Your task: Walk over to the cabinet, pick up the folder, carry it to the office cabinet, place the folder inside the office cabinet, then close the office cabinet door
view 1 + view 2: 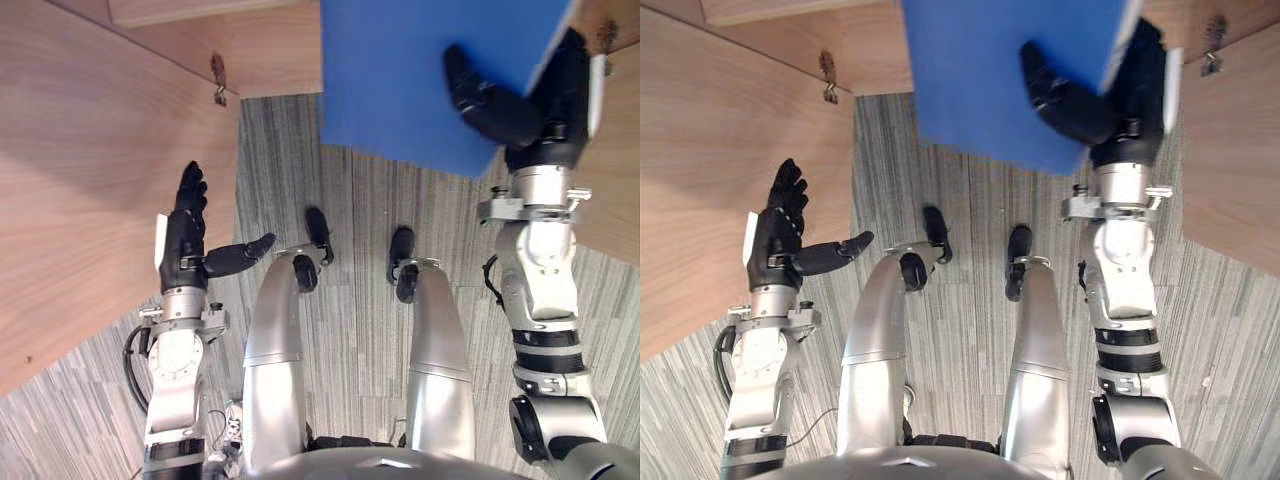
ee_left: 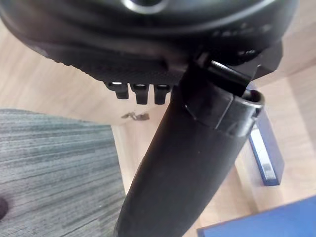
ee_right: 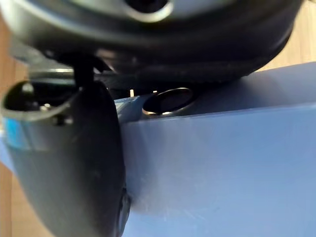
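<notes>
Standing open on the left, the left cabinet door [image 1: 90,200] is the biggest thing in the head views. Its wooden face slants from far to near, and the right cabinet door [image 1: 620,180] flanks the other side. That leaves a lane of grey carpet [image 1: 360,200] leading to the cabinet mouth at the far edge.

The blue folder [image 1: 400,80] hangs over that lane, far and to the right, just short of the opening and clear of the floor. I judge it is held roughly upright and forward so it can slide straight in. The right hand [image 1: 550,110] pinches its right edge, thumb laid across the upper face and fingers behind it. The left hand [image 1: 185,240] is empty, fingers straight and thumb spread out to the side. It hovers just beside the left door's inner face, probably placed to steady that door or swing it later.

A small metal hinge [image 1: 218,85] sits where the left door meets the cabinet.

The left wrist view adds the cabinet's inside, where a second blue binder [image 2: 266,158] stands on edge. The right wrist view shows the thumb pressed down on the folder's blue surface.
</notes>
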Robot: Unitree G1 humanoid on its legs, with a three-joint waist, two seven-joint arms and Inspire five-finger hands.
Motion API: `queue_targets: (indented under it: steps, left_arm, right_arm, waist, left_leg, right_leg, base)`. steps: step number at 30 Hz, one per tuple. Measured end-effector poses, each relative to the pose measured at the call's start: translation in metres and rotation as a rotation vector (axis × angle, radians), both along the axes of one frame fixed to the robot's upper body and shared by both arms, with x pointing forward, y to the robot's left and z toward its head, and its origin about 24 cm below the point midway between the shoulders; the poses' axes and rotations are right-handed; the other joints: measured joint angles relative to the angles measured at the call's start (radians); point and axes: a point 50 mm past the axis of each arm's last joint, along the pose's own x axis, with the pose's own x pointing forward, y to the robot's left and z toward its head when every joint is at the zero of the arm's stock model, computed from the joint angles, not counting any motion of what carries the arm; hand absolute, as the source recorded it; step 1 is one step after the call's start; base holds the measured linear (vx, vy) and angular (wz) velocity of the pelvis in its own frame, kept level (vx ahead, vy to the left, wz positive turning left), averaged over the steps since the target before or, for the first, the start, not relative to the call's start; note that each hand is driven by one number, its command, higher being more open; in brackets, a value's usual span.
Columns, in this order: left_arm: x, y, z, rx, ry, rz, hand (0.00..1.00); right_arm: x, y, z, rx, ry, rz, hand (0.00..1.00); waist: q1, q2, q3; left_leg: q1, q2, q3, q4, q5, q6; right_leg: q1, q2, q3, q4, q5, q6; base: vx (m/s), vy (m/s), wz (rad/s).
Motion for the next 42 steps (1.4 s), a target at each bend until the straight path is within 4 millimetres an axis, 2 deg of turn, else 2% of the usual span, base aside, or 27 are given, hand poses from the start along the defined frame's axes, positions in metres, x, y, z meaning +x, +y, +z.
queue_targets:
  steps: [1,2,6,11,15,19,21,24,29,32,36,37,42]
  left_arm:
    - [0.000,0.000,0.000,-0.001,0.000,-0.001,1.00]
    - [-0.001,-0.001,-0.001,-0.006,0.002,-0.011,1.00]
    - [0.001,-0.010,-0.002,-0.009,0.008,-0.055,1.00]
    - [0.001,-0.018,0.000,-0.011,-0.001,-0.088,1.00]
    - [0.002,-0.025,-0.001,-0.026,0.002,-0.123,1.00]
    - [0.003,-0.030,-0.003,-0.057,0.007,-0.150,1.00]
    - [0.015,-0.037,-0.018,-0.065,0.067,-0.168,1.00]
    - [0.026,-0.037,-0.037,-0.075,0.165,-0.148,1.00]
    - [0.025,-0.037,-0.050,-0.092,0.219,-0.124,1.00]
    - [0.025,-0.039,-0.056,-0.102,0.245,-0.133,1.00]
    - [0.024,-0.040,-0.065,-0.108,0.283,-0.130,1.00]
    - [0.024,-0.041,-0.068,-0.110,0.294,-0.135,1.00]
    - [0.024,-0.051,-0.072,-0.125,0.312,-0.162,1.00]
  right_arm:
    - [0.000,-0.001,0.001,0.008,-0.003,0.004,0.00]
    - [0.002,-0.005,0.010,0.100,-0.037,0.053,0.00]
    - [0.007,-0.016,0.029,0.260,-0.122,0.122,0.00]
    - [0.011,-0.028,0.064,0.457,-0.269,0.198,0.00]
    - [0.015,-0.044,0.078,0.577,-0.305,0.212,0.00]
    - [0.026,-0.050,0.091,0.657,-0.303,0.239,0.00]
    - [0.034,-0.046,0.098,0.690,-0.283,0.264,0.00]
    - [0.038,-0.043,0.111,0.743,-0.293,0.295,0.00]
    - [0.046,-0.052,0.119,0.830,-0.284,0.297,0.00]
    - [0.046,-0.061,0.125,0.827,-0.275,0.265,0.00]
    - [0.050,-0.061,0.128,0.827,-0.251,0.264,0.00]
    - [0.051,-0.063,0.131,0.815,-0.240,0.252,1.00]
    - [0.053,-0.068,0.141,0.738,-0.192,0.196,1.00]
  waist:
    - [0.001,0.000,0.000]
    - [0.006,0.000,0.000]
    - [0.008,0.000,0.000]
    - [0.016,0.002,-0.002]
    - [0.022,0.005,-0.004]
    - [0.024,0.015,-0.010]
    - [0.030,0.025,-0.016]
    - [0.028,0.025,-0.016]
    - [0.019,0.025,-0.016]
    - [0.016,0.025,-0.017]
    - [0.012,0.026,-0.019]
    - [0.011,0.027,-0.021]
    - [0.008,0.039,-0.028]
  left_leg:
    - [-0.002,0.000,0.000,0.001,0.000,0.000]
    - [-0.021,0.009,-0.002,0.019,0.001,0.003]
    - [-0.031,0.020,0.002,0.035,0.000,0.002]
    - [-0.054,0.044,0.003,0.049,-0.002,0.000]
    - [-0.058,0.047,0.001,0.050,-0.001,0.000]
    - [-0.063,0.050,0.001,0.049,-0.001,0.000]
    - [-0.063,0.051,0.003,0.044,0.000,0.000]
    - [-0.063,0.051,0.003,0.033,0.010,0.000]
    - [-0.054,0.051,0.005,0.002,0.024,-0.008]
    - [-0.044,0.059,0.028,-0.037,0.049,-0.009]
    - [-0.035,0.061,0.040,-0.082,0.082,-0.008]
    - [-0.028,0.067,0.056,-0.099,0.091,-0.003]
    - [-0.009,0.095,0.124,-0.175,0.122,-0.008]
  right_leg:
    - [-0.001,0.000,-0.001,0.001,-0.001,-0.001]
    - [-0.015,0.000,-0.008,0.016,-0.008,-0.003]
    - [-0.019,-0.004,-0.021,0.038,-0.027,-0.007]
    - [-0.036,0.004,-0.035,0.044,-0.029,-0.010]
    - [-0.037,0.004,-0.041,0.044,-0.030,-0.011]
    - [-0.039,0.005,-0.046,0.041,-0.030,-0.011]
    - [-0.040,0.005,-0.046,0.038,-0.029,-0.012]
    - [-0.039,0.004,-0.054,0.031,-0.028,-0.013]
    - [-0.030,0.003,-0.066,0.006,-0.013,-0.024]
    - [-0.028,-0.003,-0.075,-0.015,0.003,-0.031]
    - [-0.024,-0.008,-0.092,-0.037,0.019,-0.040]
    - [-0.024,-0.013,-0.096,-0.042,0.025,-0.043]
    - [-0.024,-0.033,-0.127,-0.086,0.051,-0.044]
  base:
    - [0.01,-0.016,0.07]
    - [0.01,-0.006,0.05]
    - [-0.01,-0.003,0.11]
    - [-0.04,0.005,-0.02]
    - [-0.04,0.013,0.01]
    - [-0.04,0.021,-0.01]
    - [-0.04,0.023,0.00]
    - [-0.03,0.010,0.05]
    - [-0.05,0.019,0.02]
    - [-0.06,0.010,0.11]
    - [-0.06,-0.001,0.13]
    - [-0.05,0.001,0.13]
    - [-0.06,0.012,0.16]
